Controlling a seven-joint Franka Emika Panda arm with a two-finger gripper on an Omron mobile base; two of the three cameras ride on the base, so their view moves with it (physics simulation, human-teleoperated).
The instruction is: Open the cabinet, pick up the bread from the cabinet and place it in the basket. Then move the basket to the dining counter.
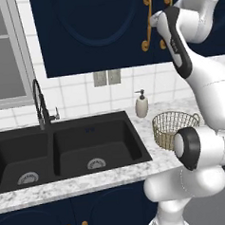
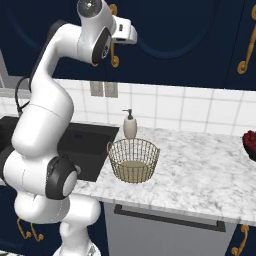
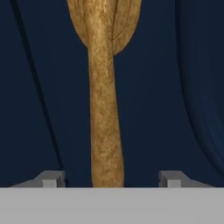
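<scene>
**Facing the cabinet handle, pincer spread wide**

Reaching up to the closed cabinet (image 1: 94,30), the arm holds its pincer (image 3: 109,179) straight at a long brass handle (image 3: 105,109). In the hand view the handle runs from 12 o'clock down to 6 o'clock, passing between the two grey fingertips (image 3: 50,179), which sit at 7 and 5 o'clock, well apart and not touching it: the pincer is open. The handle looks rough and grainy, widening into a leaf shape at the top; the door behind it is smooth navy with curved raised panels.

From left to right in the left base view come a black double sink (image 1: 65,151) with a dark faucet (image 1: 40,105), a white soap dispenser (image 1: 141,104), and the basket (image 1: 172,127) at 4 o'clock, a round bowl of thin gold wire mesh. All rest on the speckled marble bench (image 2: 200,165), far below the pincer.
</scene>
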